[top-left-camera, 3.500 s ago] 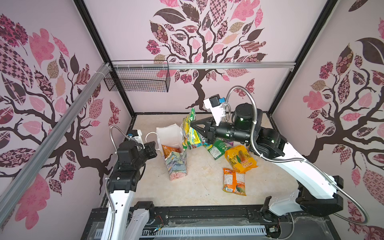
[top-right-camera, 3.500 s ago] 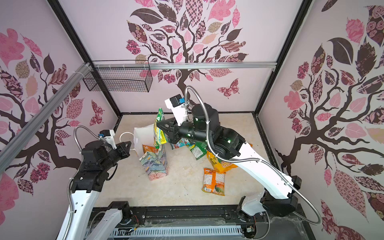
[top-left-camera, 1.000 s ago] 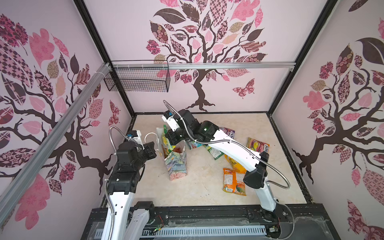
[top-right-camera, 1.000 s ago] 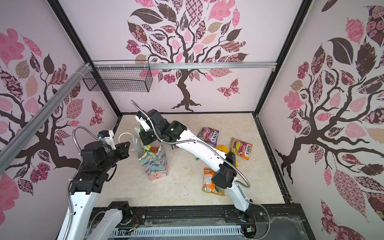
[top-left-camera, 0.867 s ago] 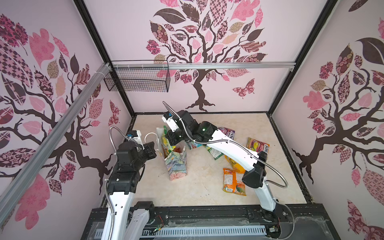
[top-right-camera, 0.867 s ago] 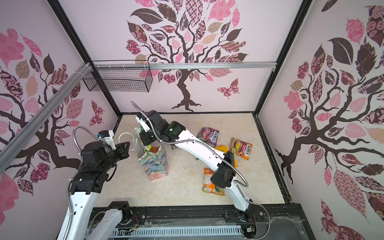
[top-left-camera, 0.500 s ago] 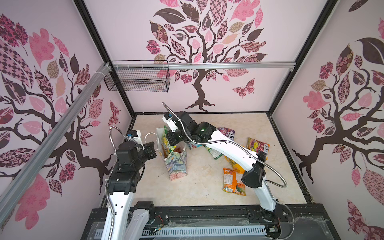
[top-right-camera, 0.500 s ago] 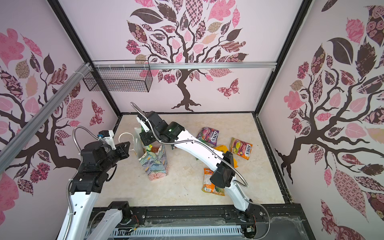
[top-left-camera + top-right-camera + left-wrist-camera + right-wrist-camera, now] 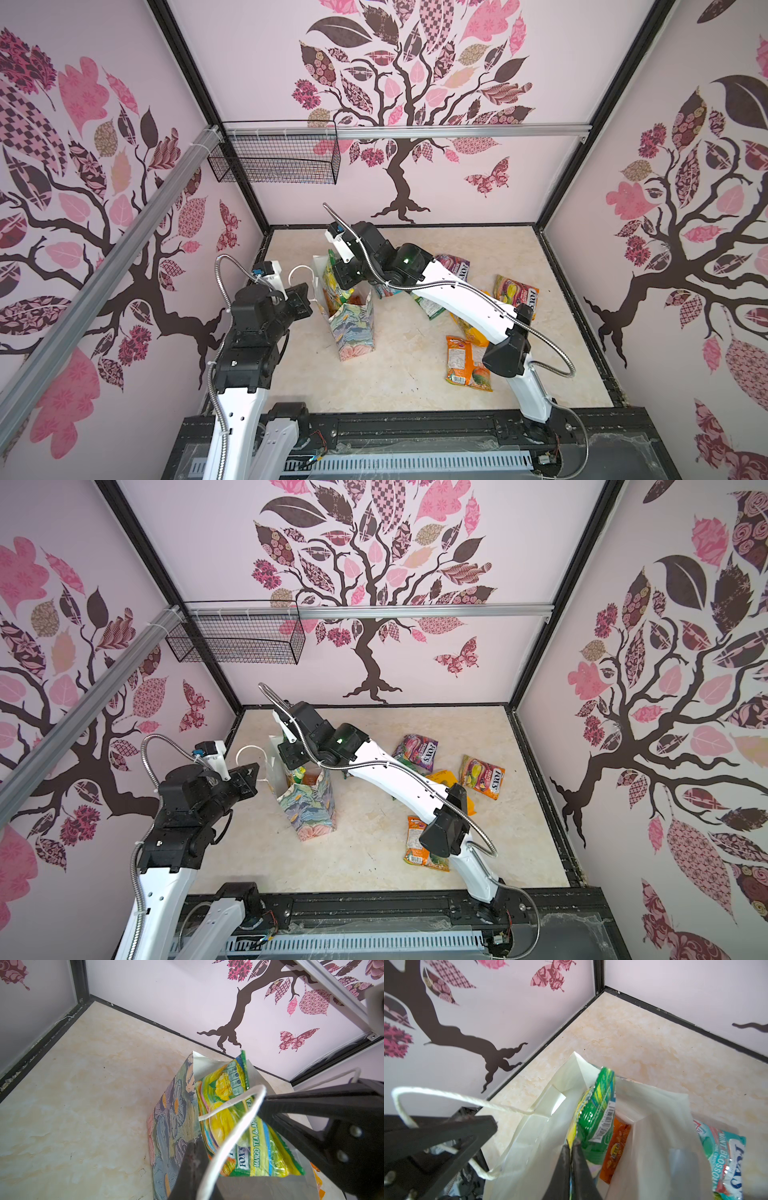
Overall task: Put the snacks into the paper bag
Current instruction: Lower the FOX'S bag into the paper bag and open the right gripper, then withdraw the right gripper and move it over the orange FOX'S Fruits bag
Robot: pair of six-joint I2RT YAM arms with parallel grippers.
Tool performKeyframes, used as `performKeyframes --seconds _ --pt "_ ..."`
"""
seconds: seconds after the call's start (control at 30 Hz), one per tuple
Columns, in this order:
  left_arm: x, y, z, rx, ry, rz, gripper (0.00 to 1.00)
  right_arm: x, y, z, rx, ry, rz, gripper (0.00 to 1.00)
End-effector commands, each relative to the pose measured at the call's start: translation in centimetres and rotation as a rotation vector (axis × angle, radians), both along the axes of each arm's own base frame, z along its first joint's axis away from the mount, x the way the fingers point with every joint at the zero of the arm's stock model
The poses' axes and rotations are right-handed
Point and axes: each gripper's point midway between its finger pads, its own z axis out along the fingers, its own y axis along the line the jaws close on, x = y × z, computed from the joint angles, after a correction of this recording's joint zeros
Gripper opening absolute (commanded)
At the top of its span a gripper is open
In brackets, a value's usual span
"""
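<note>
The floral paper bag [image 9: 353, 332] [image 9: 311, 808] stands upright at the left of the floor with its mouth open. My left gripper [image 9: 308, 293] [image 9: 195, 1144] is shut on its white cord handle [image 9: 239, 1126] at the bag's left rim. My right gripper [image 9: 341, 286] [image 9: 572, 1144] reaches down into the bag's mouth. It is shut on the edge of a green-yellow snack pouch [image 9: 598, 1109] [image 9: 228, 1115], which stands partly inside. An orange pouch [image 9: 616, 1147] lies deeper in the bag. Other snacks lie on the floor: a purple pouch [image 9: 453, 266], a red-yellow pouch [image 9: 517, 291], an orange pouch [image 9: 465, 363] and a teal pouch [image 9: 720, 1157].
A yellow pouch [image 9: 442, 777] and a green pouch [image 9: 430, 307] lie partly under my right arm. A black wire basket [image 9: 274, 158] hangs on the back wall at the upper left. Walls close in the floor on three sides, and a black rail [image 9: 415, 428] runs along the front.
My right arm has swung from above the floor snacks over to the bag and lowered the green-yellow pouch into its mouth. The left arm and the bag have stayed put.
</note>
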Motion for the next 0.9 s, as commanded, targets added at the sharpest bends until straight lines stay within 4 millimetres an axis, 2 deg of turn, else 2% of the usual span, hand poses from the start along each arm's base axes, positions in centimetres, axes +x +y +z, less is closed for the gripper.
performKeyframes --seconds 0.0,0.2,0.33,0.6,0.7,0.8,0.87 --pt "-0.2 0.0 0.6 0.026 -0.021 -0.007 0.03 0.4 0.5 2.0 0.045 -0.041 -0.015 0.16" --pt "-0.2 0.2 0.1 0.043 -0.006 -0.007 0.03 0.0 0.2 3.4 0.061 -0.059 -0.009 0.18" --pt "-0.1 0.2 -0.1 0.049 0.002 -0.005 0.03 -1.0 -0.2 4.4 0.062 -0.069 0.007 0.20" --pt "-0.1 0.3 -0.3 0.058 0.013 -0.003 0.03 -5.8 -1.3 6.6 0.159 -0.089 0.067 0.25" --pt "0.0 0.4 -0.3 0.062 0.018 -0.003 0.03 -8.6 -2.9 7.3 0.301 -0.090 0.104 0.25" --pt "0.2 0.4 -0.4 0.071 0.032 -0.006 0.03 -11.1 -6.8 7.7 0.440 -0.094 0.089 0.25" --pt "0.2 0.4 -0.6 0.066 0.037 -0.008 0.02 -11.4 -9.6 6.1 0.463 -0.104 0.036 0.25"
